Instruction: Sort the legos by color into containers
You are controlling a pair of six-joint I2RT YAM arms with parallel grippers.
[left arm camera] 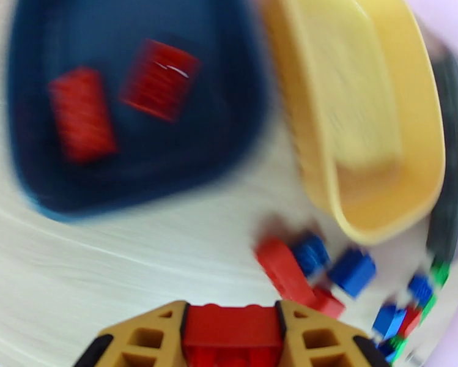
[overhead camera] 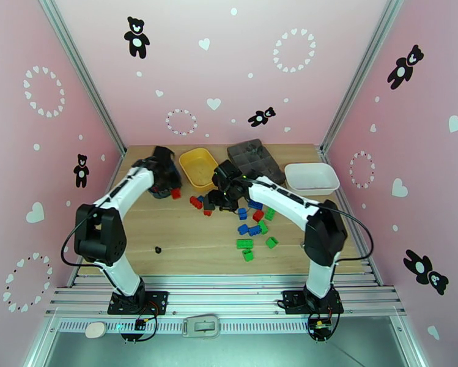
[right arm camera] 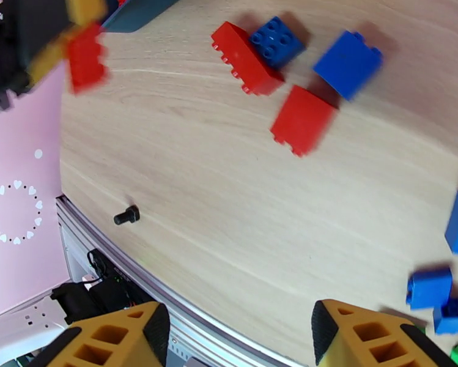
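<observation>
My left gripper [left arm camera: 232, 313] is shut on a red lego [left arm camera: 232, 328] and hovers beside the dark teal-blue container [left arm camera: 125, 178], which holds two red legos [left arm camera: 82, 114]. From above, that held brick [overhead camera: 176, 193] hangs just right of the teal tray. The yellow container [overhead camera: 189, 155] stands beside it and looks bare inside. My right gripper [right arm camera: 241, 319] is open with nothing between its fingers, above the table near red legos [right arm camera: 247, 50] and blue legos [right arm camera: 348, 62]. Red, blue and green legos [overhead camera: 245, 243] lie scattered mid-table.
The white container [overhead camera: 336, 178] stands at the back right with nothing seen in it. A dark grey compartment tray [overhead camera: 256, 159] sits behind my right arm. A tiny black bit [overhead camera: 158, 248] lies on the wood left of the bricks. Pink walls close three sides.
</observation>
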